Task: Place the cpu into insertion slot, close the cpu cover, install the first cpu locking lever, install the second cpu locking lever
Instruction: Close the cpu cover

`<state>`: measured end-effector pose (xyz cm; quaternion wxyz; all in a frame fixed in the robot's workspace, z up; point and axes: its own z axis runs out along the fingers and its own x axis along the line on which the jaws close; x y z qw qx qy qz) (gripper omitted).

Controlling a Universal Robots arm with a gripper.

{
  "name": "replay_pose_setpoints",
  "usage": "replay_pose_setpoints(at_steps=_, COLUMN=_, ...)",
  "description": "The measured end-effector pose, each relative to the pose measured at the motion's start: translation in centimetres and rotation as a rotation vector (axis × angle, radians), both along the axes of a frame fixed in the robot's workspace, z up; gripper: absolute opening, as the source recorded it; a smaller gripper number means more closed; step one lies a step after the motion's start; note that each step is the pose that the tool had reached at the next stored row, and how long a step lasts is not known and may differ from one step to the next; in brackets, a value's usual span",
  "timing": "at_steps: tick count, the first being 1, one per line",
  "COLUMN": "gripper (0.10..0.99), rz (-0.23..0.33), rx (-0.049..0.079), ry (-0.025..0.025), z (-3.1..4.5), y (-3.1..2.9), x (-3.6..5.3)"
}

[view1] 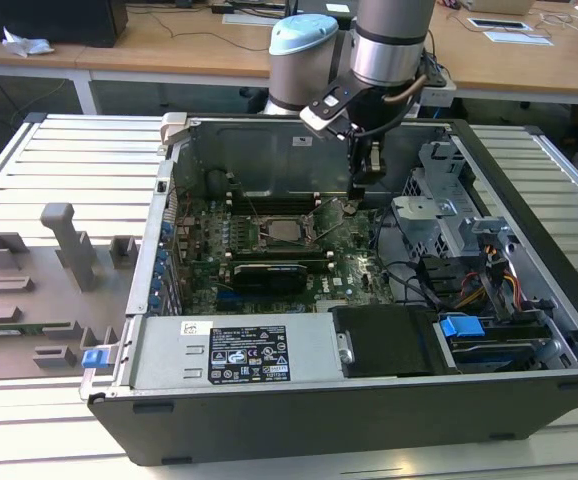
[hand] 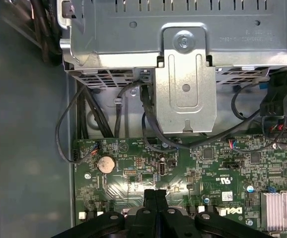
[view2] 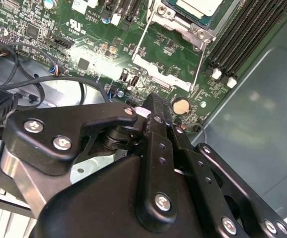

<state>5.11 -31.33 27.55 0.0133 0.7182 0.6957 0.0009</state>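
Evidently, your black tool (hand: 156, 194) hung beside the small square dark insertion slot (view1: 266, 238), fingers pressed together on nothing, likely because a blunt tip suited pushing the raised thin wire lever (view2: 144, 33); the dull silver square cpu (view2: 195, 6) lay inside that slot.

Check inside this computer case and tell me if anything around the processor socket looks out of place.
Two thin metal locking levers beside the insertion slot stick out loose, angled away rather than latched flat. The cpu lies in the slot. The gripper, fingers shut, hovers over the board nearby.
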Motion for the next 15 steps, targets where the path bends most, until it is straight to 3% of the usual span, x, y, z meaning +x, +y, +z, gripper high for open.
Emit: replay_pose_setpoints(at_steps=15, gripper=0.110, rz=0.000, rx=0.000, ry=0.0000, z=-0.96, y=0.00, x=0.03)
